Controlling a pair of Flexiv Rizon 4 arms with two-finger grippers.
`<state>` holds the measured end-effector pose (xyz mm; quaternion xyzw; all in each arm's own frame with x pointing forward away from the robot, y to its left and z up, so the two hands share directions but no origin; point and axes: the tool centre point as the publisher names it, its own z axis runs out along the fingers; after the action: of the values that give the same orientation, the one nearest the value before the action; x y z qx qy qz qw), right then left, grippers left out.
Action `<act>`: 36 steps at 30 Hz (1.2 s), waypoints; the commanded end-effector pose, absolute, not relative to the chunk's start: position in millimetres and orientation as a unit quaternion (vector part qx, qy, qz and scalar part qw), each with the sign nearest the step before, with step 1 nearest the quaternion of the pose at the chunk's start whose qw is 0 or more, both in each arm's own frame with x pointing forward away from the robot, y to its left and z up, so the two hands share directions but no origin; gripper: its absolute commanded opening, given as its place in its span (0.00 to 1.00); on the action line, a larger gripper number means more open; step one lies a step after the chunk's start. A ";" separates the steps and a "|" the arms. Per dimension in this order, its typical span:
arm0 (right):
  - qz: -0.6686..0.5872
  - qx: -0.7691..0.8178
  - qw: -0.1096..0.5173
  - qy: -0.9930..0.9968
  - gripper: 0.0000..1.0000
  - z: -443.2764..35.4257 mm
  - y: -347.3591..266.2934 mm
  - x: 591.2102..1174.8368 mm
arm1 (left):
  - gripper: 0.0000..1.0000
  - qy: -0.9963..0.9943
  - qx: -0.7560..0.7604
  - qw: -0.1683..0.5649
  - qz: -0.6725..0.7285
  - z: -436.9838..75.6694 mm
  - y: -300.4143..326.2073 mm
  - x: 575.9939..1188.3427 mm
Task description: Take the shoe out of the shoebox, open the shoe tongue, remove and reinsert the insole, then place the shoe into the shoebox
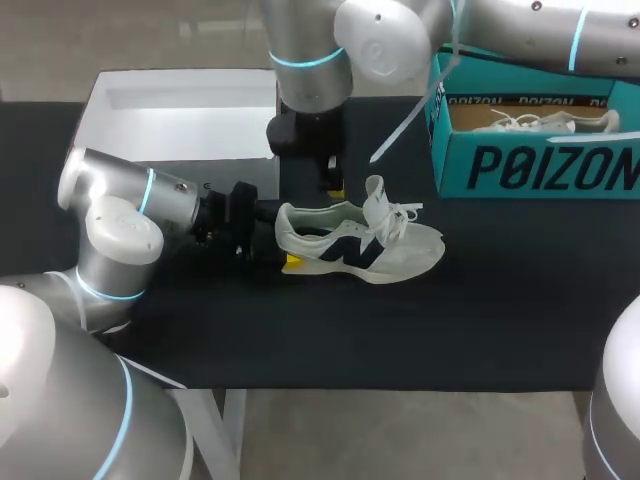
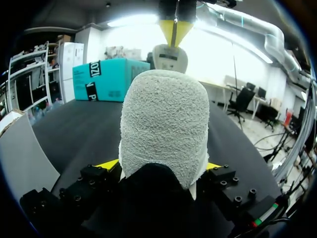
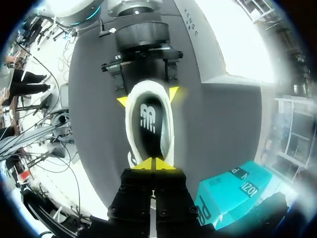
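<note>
The white shoe with a dark side logo lies on its sole mid-table, tongue standing up. Its heel fills the space between my left gripper's yellow fingertips, which press it from both sides. My right gripper hangs shut just above the shoe's mouth, near the tongue, with nothing seen between its tips. The dark insole lies inside the shoe. From the left wrist view the right gripper shows above the tongue.
The teal shoebox stands open at the back right with a second white shoe inside. An open white-and-grey box stands at the back left. Black tabletop stretches in front of the shoe.
</note>
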<state>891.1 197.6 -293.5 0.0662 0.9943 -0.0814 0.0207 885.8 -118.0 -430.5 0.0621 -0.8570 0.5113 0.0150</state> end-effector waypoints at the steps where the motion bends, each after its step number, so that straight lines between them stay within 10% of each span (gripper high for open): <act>1: -0.108 0.055 0.051 0.991 0.00 -304.0 207.1 886.8 | 0.00 -0.857 0.061 0.016 0.512 -431.1 -117.1 886.1; 36: -0.043 0.058 0.035 0.997 0.00 -357.7 185.1 893.6 | 0.00 -0.857 0.061 0.016 0.512 -431.1 -117.1 886.1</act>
<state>890.7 183.1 -350.6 0.0581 0.9966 -0.0454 0.0377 885.8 -118.1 -430.5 0.0621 -0.8570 0.5114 0.0150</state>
